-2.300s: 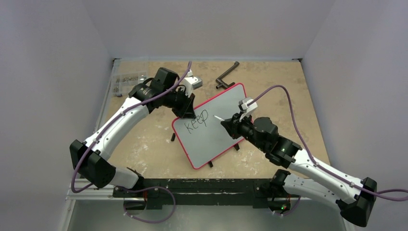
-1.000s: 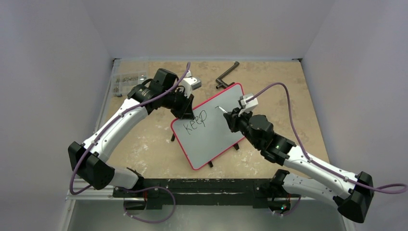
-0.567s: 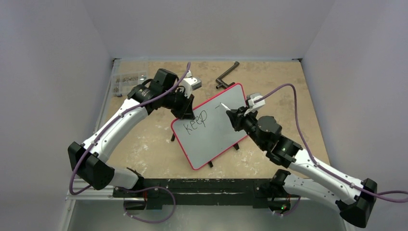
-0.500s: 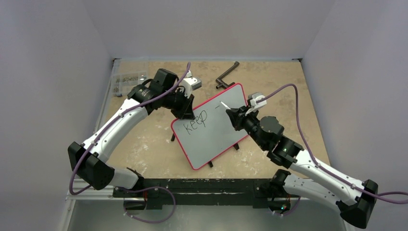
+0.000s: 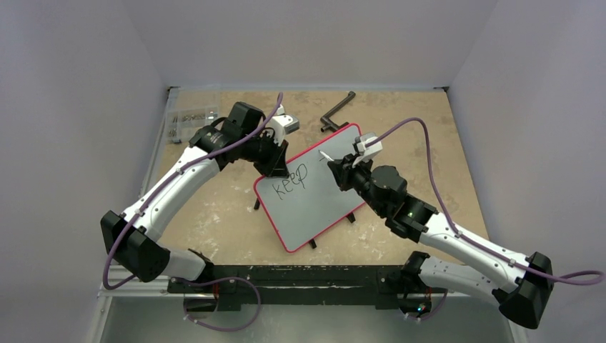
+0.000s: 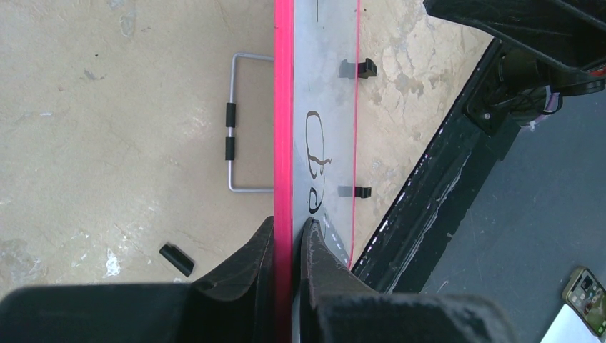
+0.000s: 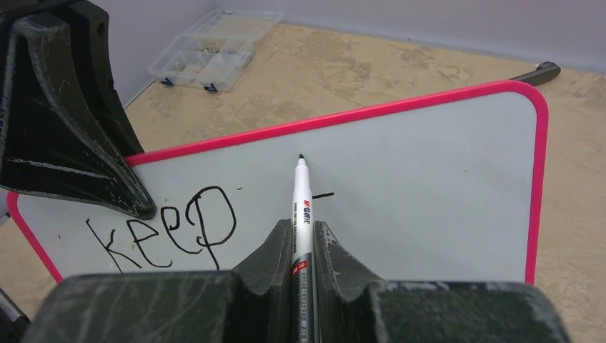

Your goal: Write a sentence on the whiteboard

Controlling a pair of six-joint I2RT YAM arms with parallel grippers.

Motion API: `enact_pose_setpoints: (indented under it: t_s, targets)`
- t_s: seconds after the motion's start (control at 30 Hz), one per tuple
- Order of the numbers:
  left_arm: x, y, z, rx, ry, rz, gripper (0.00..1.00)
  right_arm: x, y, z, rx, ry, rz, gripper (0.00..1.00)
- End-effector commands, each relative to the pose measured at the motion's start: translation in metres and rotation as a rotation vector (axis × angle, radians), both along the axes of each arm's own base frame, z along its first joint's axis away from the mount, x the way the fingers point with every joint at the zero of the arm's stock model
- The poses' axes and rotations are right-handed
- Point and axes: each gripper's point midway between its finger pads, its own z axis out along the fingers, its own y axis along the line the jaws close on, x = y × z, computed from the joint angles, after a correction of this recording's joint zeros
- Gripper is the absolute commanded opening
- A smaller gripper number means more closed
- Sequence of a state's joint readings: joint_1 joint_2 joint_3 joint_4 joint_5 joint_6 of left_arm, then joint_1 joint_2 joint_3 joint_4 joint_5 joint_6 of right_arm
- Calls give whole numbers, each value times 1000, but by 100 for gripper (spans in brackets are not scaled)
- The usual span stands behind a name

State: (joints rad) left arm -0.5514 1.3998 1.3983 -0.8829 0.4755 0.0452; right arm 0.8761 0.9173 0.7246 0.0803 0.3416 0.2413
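While the left gripper (image 6: 289, 227) pinches the edge of the whiteboard (image 5: 314, 200) on the table (image 5: 214, 214), the right gripper (image 7: 301, 230) clamps a marker (image 7: 299, 194) whose tip points just past the word (image 7: 179, 232) "keep".

I count one whiteboard (image 5: 314, 204) on the table (image 5: 214, 214), with two black feet (image 5: 312, 243) along its near edge. On it I read one word, "keep" (image 5: 291, 180), and one short stroke (image 7: 324, 194) beside it. There is one marker (image 7: 299, 193). One clear parts box (image 5: 191, 119) sits at the table's far left corner, and one dark crank handle (image 5: 336, 114) by the far edge. Two grippers: left gripper (image 6: 288, 223), right gripper (image 7: 301, 223).
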Motion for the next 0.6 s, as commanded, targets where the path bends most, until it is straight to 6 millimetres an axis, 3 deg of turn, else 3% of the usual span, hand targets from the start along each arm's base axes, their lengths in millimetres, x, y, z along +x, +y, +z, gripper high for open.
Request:
enact_pose_setpoints:
  t_s: [0.0,0.57]
  targets:
    - [16,45,-36,274,-86,44,0,3,0,24,56,-47,-10,0]
    - [16,45,-36,276,-86,48,0,-16,-12,-22,8,57,10,0]
